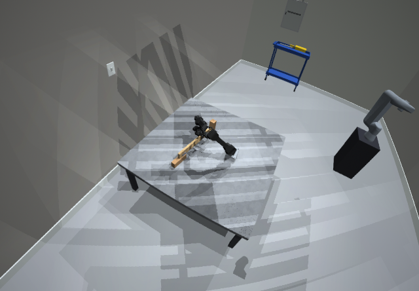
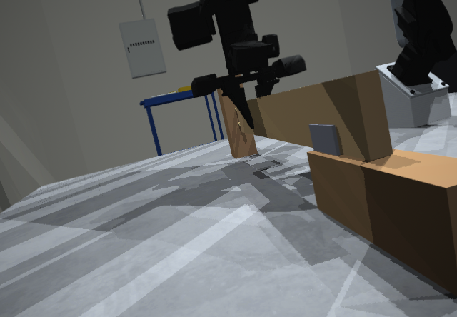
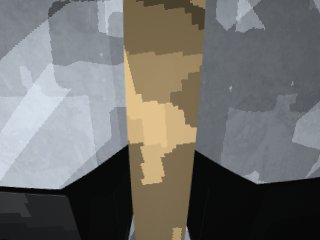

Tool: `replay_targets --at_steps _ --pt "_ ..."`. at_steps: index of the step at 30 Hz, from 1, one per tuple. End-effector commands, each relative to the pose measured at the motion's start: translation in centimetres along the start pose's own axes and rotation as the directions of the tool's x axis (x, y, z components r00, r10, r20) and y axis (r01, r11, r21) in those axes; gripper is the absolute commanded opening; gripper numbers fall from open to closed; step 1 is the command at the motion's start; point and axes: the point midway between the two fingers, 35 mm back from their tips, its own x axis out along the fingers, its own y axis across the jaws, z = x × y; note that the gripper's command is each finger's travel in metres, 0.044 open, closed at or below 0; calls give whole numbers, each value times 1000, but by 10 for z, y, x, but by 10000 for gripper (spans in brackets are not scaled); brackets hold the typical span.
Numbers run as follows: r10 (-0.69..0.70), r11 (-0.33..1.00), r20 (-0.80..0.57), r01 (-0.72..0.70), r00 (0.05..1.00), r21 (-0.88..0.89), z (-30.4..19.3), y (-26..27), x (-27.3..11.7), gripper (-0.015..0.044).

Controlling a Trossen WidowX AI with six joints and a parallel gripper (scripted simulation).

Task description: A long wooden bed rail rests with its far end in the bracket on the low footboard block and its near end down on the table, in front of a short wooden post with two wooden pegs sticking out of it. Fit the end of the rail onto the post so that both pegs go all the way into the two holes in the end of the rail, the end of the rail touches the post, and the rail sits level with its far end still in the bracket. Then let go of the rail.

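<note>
The wooden rail (image 1: 189, 146) (image 2: 306, 114) (image 3: 162, 100) stands on its narrow edge. Its far end is on the footboard block (image 1: 173, 163) (image 2: 343, 195), beside the grey bracket plate (image 2: 323, 138). My gripper (image 1: 203, 135) (image 2: 258, 111) (image 3: 155, 148) is shut on the rail close to its post end, one finger on each side. That end is held above the table. The post (image 1: 213, 123) (image 2: 243, 147) stands just beyond it. Both pegs (image 2: 235, 111) (image 2: 239, 123) show between post and near finger, so the rail end stands apart from the post. The rail's holes are hidden.
The grey table (image 1: 233, 193) (image 2: 184, 262) carries all the wooden parts and the arm's base (image 1: 232, 151) (image 2: 413, 107). A blue cart (image 1: 284, 76) (image 2: 153, 129) and a second grey arm on a black pedestal (image 1: 355, 154) stand off the table.
</note>
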Motion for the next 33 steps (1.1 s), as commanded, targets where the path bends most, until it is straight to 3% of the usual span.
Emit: replay_targets --at_steps 1,33 --pt "-11 1000 -1 11 1000 0 -4 -2 -3 0" --pt "-11 1000 -2 11 1000 0 -13 -2 -4 0"
